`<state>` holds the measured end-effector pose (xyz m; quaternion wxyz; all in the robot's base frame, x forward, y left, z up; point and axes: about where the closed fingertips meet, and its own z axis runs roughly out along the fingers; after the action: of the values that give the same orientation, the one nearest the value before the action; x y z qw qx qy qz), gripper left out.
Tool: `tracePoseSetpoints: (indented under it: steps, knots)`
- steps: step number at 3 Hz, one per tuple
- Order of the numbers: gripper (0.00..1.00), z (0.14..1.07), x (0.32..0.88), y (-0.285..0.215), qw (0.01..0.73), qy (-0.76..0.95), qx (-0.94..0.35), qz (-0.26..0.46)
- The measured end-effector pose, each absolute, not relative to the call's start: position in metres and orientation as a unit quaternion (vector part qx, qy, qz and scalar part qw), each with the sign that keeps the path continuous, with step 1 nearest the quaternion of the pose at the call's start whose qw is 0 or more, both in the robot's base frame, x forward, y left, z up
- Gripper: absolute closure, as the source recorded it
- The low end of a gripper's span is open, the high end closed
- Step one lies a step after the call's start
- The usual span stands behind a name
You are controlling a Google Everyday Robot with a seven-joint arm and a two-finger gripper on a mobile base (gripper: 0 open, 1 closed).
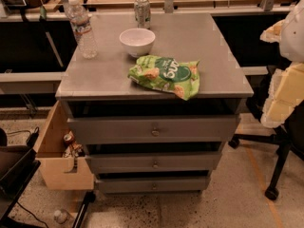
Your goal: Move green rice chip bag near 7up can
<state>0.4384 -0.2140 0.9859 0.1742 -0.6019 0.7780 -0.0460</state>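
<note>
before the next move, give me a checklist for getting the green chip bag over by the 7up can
1. Crumpled light-green foil chip bag lies free near the front edge of the grey cabinet top: ok
2. Silvery-green 7up can stands upright at the back edge: ok
3. Straight path from bag to can: round white bowl sits between them: not ok
4. Clear plastic water bottle stands left, apart from the can: ok
5. Hand is in view at the right, open: ok
</note>
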Motion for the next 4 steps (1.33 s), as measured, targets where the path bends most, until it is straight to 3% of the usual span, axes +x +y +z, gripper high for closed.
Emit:
tracePoseSetpoints:
  steps: [2,4]
  knots:
    - [0.0,0.987,0.458,-0.209,0.203,0.778,-0.594,-0.029]
    - [0.0,0.967,0.522,-0.191,0.271,0.787,-0.554,0.039]
